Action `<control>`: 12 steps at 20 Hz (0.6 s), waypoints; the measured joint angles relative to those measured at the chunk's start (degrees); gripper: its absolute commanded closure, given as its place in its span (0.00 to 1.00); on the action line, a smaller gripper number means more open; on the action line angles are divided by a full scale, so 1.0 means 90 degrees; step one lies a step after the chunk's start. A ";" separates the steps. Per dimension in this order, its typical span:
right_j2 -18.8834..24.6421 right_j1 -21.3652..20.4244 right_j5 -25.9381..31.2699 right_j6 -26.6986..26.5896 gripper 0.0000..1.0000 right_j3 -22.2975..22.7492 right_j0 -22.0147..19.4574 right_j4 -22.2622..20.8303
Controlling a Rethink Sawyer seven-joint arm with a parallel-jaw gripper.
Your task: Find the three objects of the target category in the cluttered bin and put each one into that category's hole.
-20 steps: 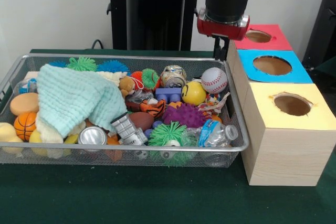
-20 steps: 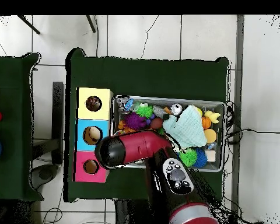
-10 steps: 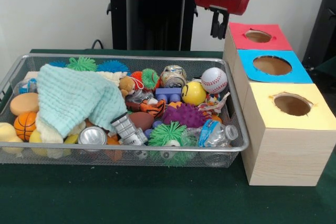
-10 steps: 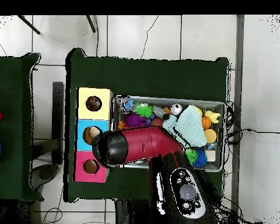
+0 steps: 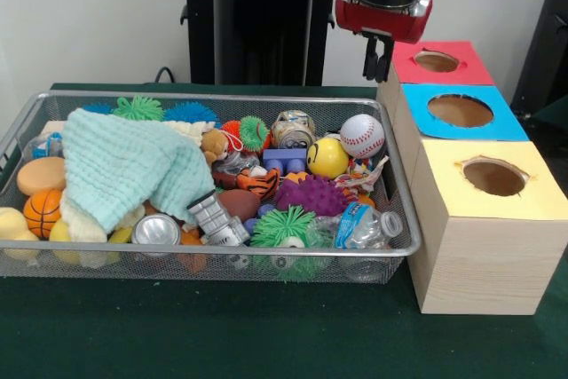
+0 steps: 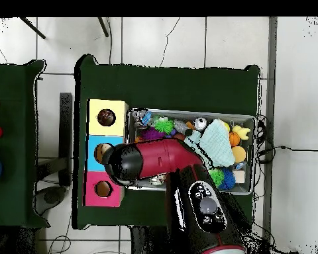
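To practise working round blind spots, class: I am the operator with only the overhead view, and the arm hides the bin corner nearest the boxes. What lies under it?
Observer: A baseball, close to the bin's wall.
Operator: Is the gripper down among the toys?
Observer: No. The gripper hangs above the rim, beside the red box.
Operator: What sits next to the baseball?
Observer: A yellow ball, on the side toward the bin's middle.
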 measured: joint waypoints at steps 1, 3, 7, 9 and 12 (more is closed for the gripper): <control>0.0000 0.0105 -0.0071 0.0000 1.00 -0.0049 0.0026 -0.0003; 0.0001 0.0165 -0.0124 0.0000 1.00 -0.0077 0.0042 -0.0008; -0.0001 0.0295 -0.0279 0.0000 1.00 -0.0131 0.0084 -0.0018; -0.0005 0.0391 -0.0431 0.0000 1.00 -0.0159 0.0126 -0.0025; -0.0006 0.0457 -0.0549 0.0000 1.00 -0.0161 0.0165 -0.0029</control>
